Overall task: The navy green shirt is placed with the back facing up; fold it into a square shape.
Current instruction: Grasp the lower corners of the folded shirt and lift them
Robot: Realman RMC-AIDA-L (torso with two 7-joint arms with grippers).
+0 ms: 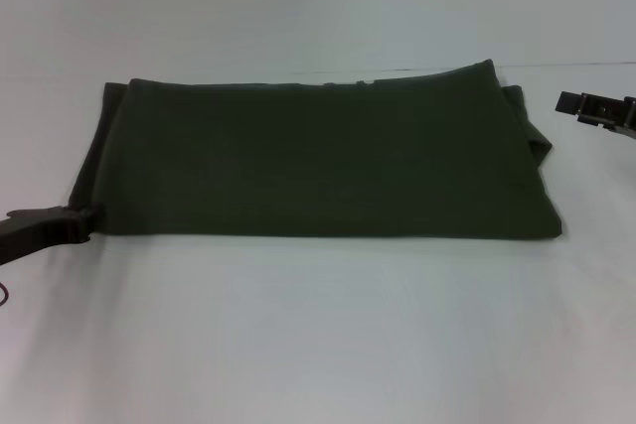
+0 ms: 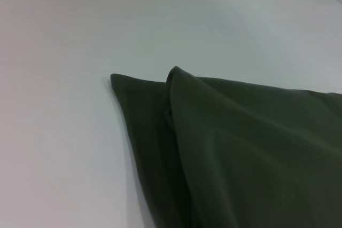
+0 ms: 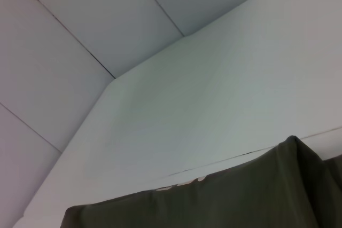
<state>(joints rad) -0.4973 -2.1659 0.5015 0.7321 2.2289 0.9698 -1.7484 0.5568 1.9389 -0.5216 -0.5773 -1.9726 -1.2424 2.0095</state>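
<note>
The dark green shirt (image 1: 318, 156) lies on the white table (image 1: 318, 335) as a wide flat rectangle, plain side up. Its layers overlap at the right end, where a flap sticks out (image 1: 537, 141). My left gripper (image 1: 81, 215) rests low at the shirt's near left corner, touching its edge. My right gripper (image 1: 594, 111) hovers to the right of the shirt, apart from it. In the left wrist view two stacked cloth corners (image 2: 173, 73) lie on the table. In the right wrist view, the shirt's far edge (image 3: 214, 201) has a sliver of cream lettering (image 3: 179, 185) peeking out.
The white table spreads wide in front of the shirt and beyond it. In the right wrist view, a table edge and grey wall panels (image 3: 80, 36) show past the far side. A thin seam line (image 1: 586, 64) crosses the tabletop behind the shirt.
</note>
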